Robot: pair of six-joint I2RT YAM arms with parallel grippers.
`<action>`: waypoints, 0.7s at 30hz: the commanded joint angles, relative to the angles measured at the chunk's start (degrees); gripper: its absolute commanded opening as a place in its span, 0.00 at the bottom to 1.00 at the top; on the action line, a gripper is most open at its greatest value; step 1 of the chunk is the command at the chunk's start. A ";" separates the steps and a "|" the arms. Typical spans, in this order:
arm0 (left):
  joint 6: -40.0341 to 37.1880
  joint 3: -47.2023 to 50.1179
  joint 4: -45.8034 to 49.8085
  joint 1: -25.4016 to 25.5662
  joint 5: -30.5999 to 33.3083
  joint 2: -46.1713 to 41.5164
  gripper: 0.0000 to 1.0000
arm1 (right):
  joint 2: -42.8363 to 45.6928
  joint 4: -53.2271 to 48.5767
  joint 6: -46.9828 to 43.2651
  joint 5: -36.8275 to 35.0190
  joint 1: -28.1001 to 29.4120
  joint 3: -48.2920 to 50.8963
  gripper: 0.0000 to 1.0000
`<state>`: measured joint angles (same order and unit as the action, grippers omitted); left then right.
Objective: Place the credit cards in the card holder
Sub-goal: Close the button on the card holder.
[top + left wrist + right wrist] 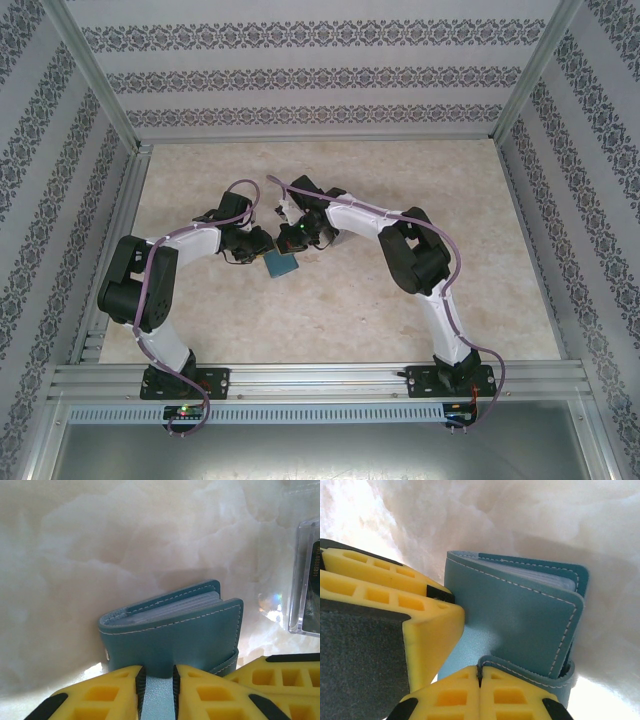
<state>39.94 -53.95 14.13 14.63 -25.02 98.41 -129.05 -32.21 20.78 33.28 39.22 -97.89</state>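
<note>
- My left pincer (pixel 157 679) is part open at the stitched, smooth cover of the teal card holder (pixel 185 635), mid-table.
- My right pincer (pixel 480 674) pinches its strap tab (pixel 535 675).
- Greyish sleeves (pixel 175 607) show between the covers.
- Nearby, a clear plastic tray (pixel 299 580) holds a dark card (pixel 314 590).

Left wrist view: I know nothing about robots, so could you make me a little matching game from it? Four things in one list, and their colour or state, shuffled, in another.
Things:
1. card holder
2. left gripper
3. table
4. clear tray

Descriptions:
A. pale and marbled
B. see-through, with a dark card inside
C. teal-blue, with white stitching
D. yellow fingers, part open at a teal flap

Pairs: 1-C, 2-D, 3-A, 4-B.
</note>
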 commanded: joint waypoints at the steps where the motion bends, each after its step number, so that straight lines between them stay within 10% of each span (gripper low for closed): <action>1: 0.52 1.10 -1.47 1.21 -0.52 3.19 0.26 | -7.21 -3.53 -1.45 -8.40 2.48 1.78 0.00; 21: 0.40 1.63 -1.75 1.18 -0.69 2.32 0.26 | -8.23 -4.32 -1.34 -9.42 3.31 1.55 0.00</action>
<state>39.94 -53.98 14.11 14.63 -25.02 98.52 -129.80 -34.52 20.16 31.00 40.01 -99.77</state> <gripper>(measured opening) 0.258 0.067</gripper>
